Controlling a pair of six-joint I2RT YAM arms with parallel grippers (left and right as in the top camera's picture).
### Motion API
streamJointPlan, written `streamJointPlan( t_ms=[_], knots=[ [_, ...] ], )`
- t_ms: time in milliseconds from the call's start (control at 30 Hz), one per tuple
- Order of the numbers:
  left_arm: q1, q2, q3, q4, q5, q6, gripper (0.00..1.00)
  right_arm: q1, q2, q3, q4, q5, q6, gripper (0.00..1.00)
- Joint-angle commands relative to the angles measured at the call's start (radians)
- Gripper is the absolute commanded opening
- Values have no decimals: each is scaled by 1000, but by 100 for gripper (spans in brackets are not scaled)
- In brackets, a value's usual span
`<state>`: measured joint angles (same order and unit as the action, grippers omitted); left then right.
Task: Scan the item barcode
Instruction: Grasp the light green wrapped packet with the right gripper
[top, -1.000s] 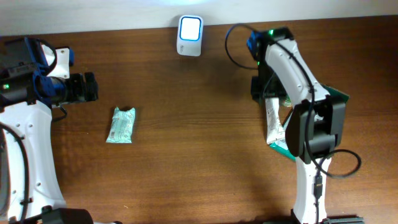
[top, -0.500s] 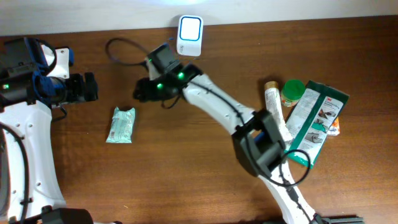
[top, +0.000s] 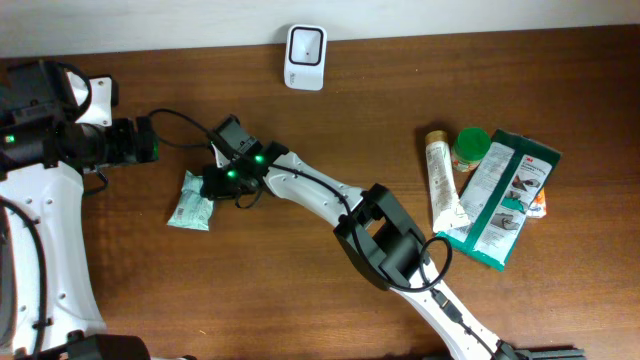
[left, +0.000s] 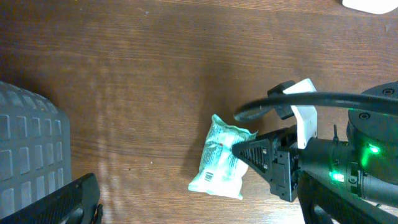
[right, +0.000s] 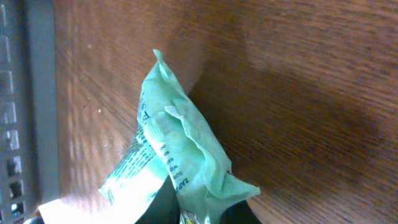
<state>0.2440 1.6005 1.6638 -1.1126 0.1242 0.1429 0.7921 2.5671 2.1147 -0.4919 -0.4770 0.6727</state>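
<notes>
Reaching further left than half a second ago, my right fingers (top: 207, 187) are clenched on the green packet (top: 188, 207) at the left of the table (top: 300, 290), below-left of the scanner (top: 305, 45); my left fingers (top: 148, 140) stand released.
Left wrist: green packet (left: 219, 160) pinched at its right edge.
Right wrist: green packet (right: 177, 155) bunched upward.
</notes>
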Motion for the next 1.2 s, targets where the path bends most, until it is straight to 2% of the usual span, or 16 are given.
streamJointPlan(
  t_ms=[0,67,133,300,333,400,500,533,567,600,633,733,767,833,1033,1167],
  knots=[
    [1,-6,4,1,11,20,99,-54,18,-3,-73,-95,-77,4],
    [1,-6,4,1,11,20,99,-90,-32,-3,-179,-127,-192,4],
    [1,-6,4,1,11,20,99,-132,-133,-3,-388,-57,-357,4],
    [1,-6,4,1,11,20,99,-229,-188,-3,-796,23,-517,8],
    [1,-6,4,1,11,20,99,-246,-188,-3,-859,91,-517,16],
    [1,-6,4,1,11,20,99,-273,-188,-2,-904,100,-595,39],
    [1,-6,4,1,11,20,99,-290,-188,79,-894,101,-752,45],
    [1,-6,4,1,11,20,99,-280,-188,85,-857,100,-751,45],
    [1,-6,4,1,11,20,99,-261,-188,85,-820,96,-750,33],
    [1,-6,4,1,11,20,99,-235,-188,85,-790,82,-743,8],
    [1,-6,4,1,11,20,99,-215,-188,85,-768,53,-738,4],
    [1,-6,4,1,11,20,99,-128,-142,74,-650,44,-518,4],
    [1,-6,4,1,11,20,99,-110,-123,66,-625,44,-498,5],
    [1,-6,4,1,11,20,99,-82,-103,44,-590,95,-499,4],
    [1,-6,4,1,11,20,99,-88,-101,32,-605,525,-510,4],
    [1,-6,4,1,11,20,99,-176,-103,33,-648,497,-510,4]
  ],
)
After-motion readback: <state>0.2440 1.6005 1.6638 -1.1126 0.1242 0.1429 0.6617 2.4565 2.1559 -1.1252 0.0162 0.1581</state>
